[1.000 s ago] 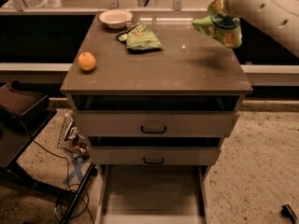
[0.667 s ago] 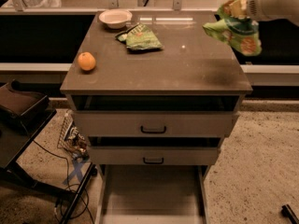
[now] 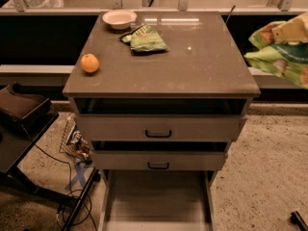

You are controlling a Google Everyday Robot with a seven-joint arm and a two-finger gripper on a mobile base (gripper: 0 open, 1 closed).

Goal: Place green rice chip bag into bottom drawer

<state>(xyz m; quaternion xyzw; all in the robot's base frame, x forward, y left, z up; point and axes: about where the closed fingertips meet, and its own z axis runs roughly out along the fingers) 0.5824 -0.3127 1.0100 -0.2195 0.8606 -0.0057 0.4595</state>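
The green rice chip bag (image 3: pixel 281 52) is puffy and bright green with white lettering. It hangs in the air past the cabinet's right edge, cut off by the frame's right side. My gripper (image 3: pixel 292 30) is at the bag's top, mostly hidden by it and by the frame edge, and is shut on it. The bottom drawer (image 3: pixel 155 198) is pulled open at the foot of the cabinet and shows a plain flat floor with thin side walls. It lies low and to the left of the bag.
On the cabinet top (image 3: pixel 202 71) sit an orange (image 3: pixel 90 63), a white bowl (image 3: pixel 119 19) and a flatter green bag (image 3: pixel 146 38). Two drawers with black handles (image 3: pixel 159 134) stand slightly ajar. A dark stand (image 3: pixel 21 112) and cables (image 3: pixel 72 146) are on the left.
The bag has moved right and a little down, from over the cabinet's back right corner to beyond its right edge. The arm has left the frame.
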